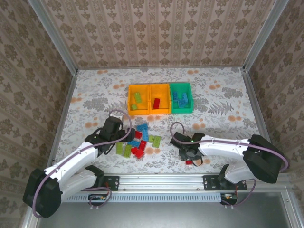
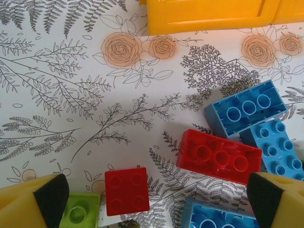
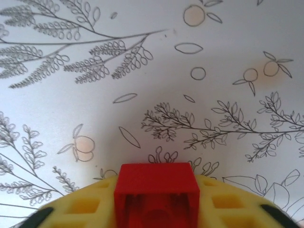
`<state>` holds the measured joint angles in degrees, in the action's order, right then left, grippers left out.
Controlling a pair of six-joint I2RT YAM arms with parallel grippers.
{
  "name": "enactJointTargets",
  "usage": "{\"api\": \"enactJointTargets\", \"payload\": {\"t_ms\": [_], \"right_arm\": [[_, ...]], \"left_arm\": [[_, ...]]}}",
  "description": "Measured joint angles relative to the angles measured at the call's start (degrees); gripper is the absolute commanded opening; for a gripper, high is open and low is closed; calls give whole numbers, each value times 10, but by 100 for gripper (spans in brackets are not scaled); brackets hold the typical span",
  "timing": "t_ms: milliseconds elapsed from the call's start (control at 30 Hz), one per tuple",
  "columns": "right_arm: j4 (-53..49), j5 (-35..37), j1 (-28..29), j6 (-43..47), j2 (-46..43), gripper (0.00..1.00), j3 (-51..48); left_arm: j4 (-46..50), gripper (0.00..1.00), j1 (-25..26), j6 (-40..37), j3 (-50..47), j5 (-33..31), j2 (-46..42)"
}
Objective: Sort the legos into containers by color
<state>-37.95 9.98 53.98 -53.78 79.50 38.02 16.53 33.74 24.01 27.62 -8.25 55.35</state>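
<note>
right hand (image 3: 156, 216) clamped on red lego (image 3: 156, 190), likely bound for middle orange container (image 1: 164, 112); left hand (image 2: 156, 197) spread wide over pile (image 1: 137, 142), holding still

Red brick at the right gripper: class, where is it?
Right wrist view: the red brick sits between the right gripper's fingers. From above, that is near right, apart from the brick pile.

No text, labels, brands or numbers can be read — only floral print is seen on the table (image 1: 95, 99).
</note>
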Motion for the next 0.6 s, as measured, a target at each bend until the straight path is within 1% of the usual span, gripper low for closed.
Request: {"api": "enactJointTargets", "payload": {"t_ms": [133, 200, 333, 500, 600], "right_arm": [[-1, 9, 1, 7, 9, 24, 30], [0, 19, -5, 24, 9, 24, 67], [14, 24, -51, 71, 33, 24, 167], [43, 37, -123, 152, 126, 26, 319], [54, 38, -156, 196, 208, 26, 427]], "left_arm": [[1, 100, 0, 0, 0, -6, 0], [2, 100, 0, 0, 0, -10, 0], [2, 100, 0, 2, 0, -13, 0], [13, 100, 0, 2, 0, -21, -3], [15, 100, 0, 3, 0, -25, -8]]}}
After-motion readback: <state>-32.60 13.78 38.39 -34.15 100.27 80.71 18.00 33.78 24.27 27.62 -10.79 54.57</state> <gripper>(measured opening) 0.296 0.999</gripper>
